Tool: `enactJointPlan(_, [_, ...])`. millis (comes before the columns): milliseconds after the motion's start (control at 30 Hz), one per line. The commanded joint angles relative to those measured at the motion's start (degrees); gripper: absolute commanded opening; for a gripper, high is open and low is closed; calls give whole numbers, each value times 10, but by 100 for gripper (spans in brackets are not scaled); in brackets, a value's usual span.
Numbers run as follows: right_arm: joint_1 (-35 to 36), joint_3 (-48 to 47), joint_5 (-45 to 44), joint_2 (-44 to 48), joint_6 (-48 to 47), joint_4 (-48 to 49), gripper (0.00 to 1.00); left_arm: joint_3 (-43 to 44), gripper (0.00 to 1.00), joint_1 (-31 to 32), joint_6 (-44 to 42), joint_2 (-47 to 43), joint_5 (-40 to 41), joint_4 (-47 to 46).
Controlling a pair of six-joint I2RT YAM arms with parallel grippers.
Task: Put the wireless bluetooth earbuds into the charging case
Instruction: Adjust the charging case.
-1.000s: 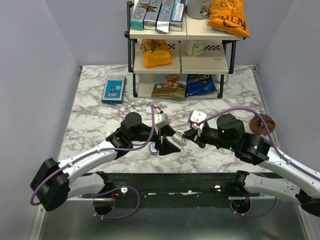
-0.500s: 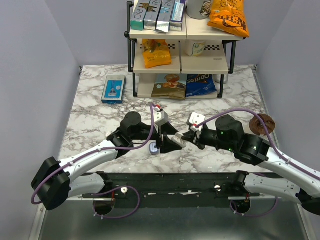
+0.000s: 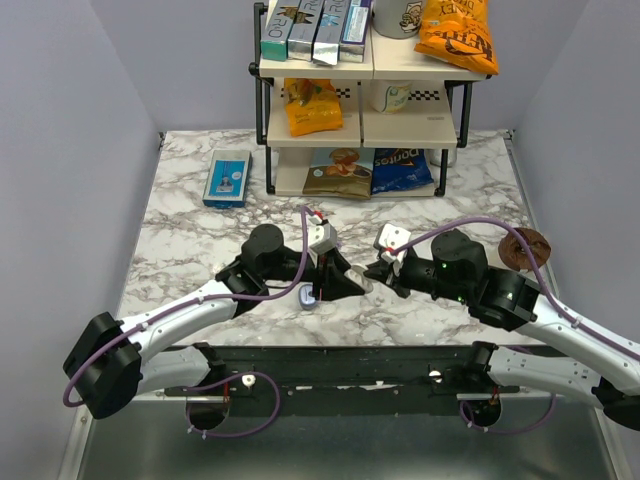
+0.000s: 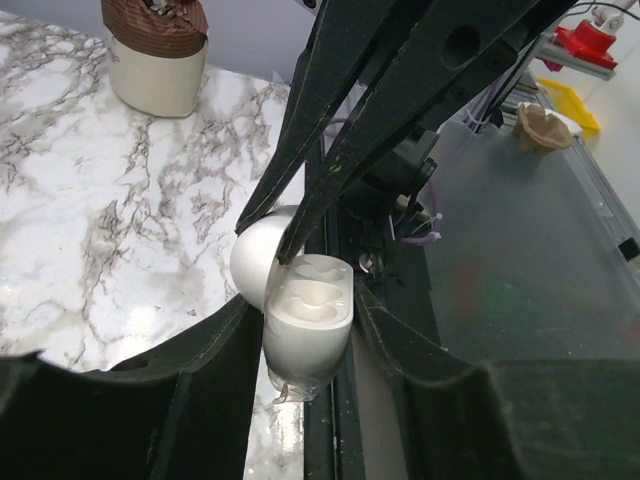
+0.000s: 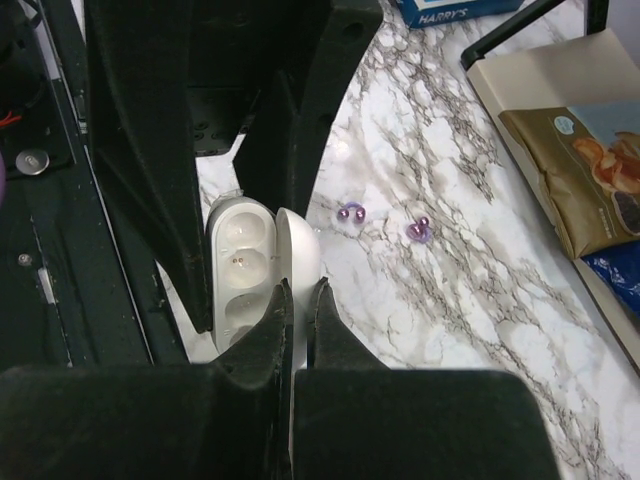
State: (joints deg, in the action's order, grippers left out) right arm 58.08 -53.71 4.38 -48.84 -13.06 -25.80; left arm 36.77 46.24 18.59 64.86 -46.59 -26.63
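Note:
The white charging case stands open with both wells empty, and my left gripper is shut on its body. My right gripper is shut on the case's raised lid, pinching the lid's edge. In the right wrist view the case sits between the left gripper's black fingers. Two purple earbuds lie on the marble just beyond the case. In the top view both grippers meet at the case near the table's front edge, and a purple earbud lies beside the left gripper.
A blue box lies at the back left. A three-tier rack with snack bags and boxes stands at the back centre. A brown-topped object sits at the right edge. The black table rail runs close under the grippers.
My left gripper's jaws have shut on the case body. The right gripper stays pinched on the lid, shifted slightly left.

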Motion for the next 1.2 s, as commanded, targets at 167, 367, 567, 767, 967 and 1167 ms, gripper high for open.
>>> enactJointPlan(167, [5,5,17,9,15,12,1,-10,10,1,-19,-1,10,-32])
enactJointPlan(367, [5,3,20,13,30,13,18,-25,0,2,-22,-15,33,-47])
enactJointPlan(567, [5,-4,-2,32,44,19,51,-21,0,1,-19,-14,38,-34])
enactJointPlan(767, [5,-10,-28,33,55,21,56,-15,0,3,-13,-8,33,-28])
enactJointPlan(967, [5,-4,-42,18,61,16,55,-21,0,9,-22,-25,38,-26])
enactJointPlan(1167, [5,-5,-91,10,69,15,55,-28,0,15,-30,-40,38,-29])
